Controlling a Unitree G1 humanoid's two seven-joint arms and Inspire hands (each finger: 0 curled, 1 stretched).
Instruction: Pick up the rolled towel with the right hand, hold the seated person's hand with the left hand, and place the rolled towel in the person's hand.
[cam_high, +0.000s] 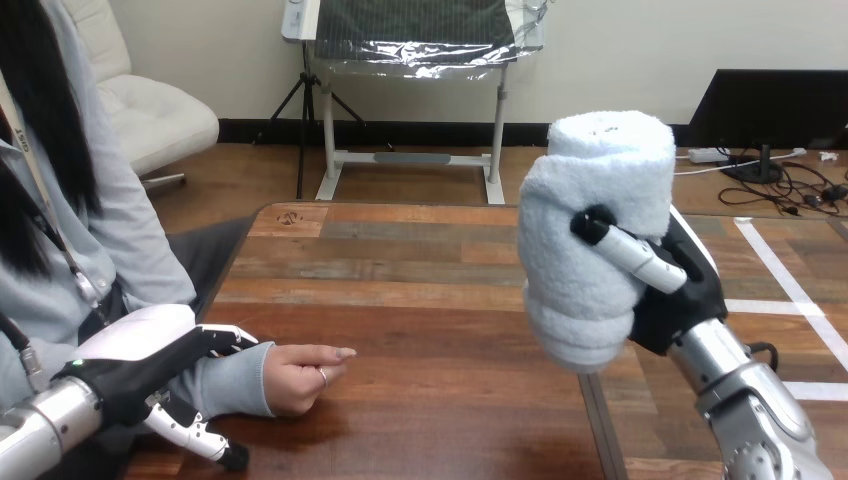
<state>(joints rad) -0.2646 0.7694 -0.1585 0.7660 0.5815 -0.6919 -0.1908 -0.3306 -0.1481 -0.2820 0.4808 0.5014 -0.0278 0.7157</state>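
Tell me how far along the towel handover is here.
Done: the right hand has the rolled towel gripped, held above the table. In hand: the left hand is open around the person's sleeved wrist, fingers above, thumb below. Left: placing the towel in the person's hand, which rests loosely curled on the table.

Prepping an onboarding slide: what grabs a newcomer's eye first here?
The fluffy white rolled towel, held upright above the wooden table's right side in the right robot hand. Then, lower left, the left robot hand held open around the person's grey-sleeved wrist, with the person's hand resting loosely curled on the tabletop.
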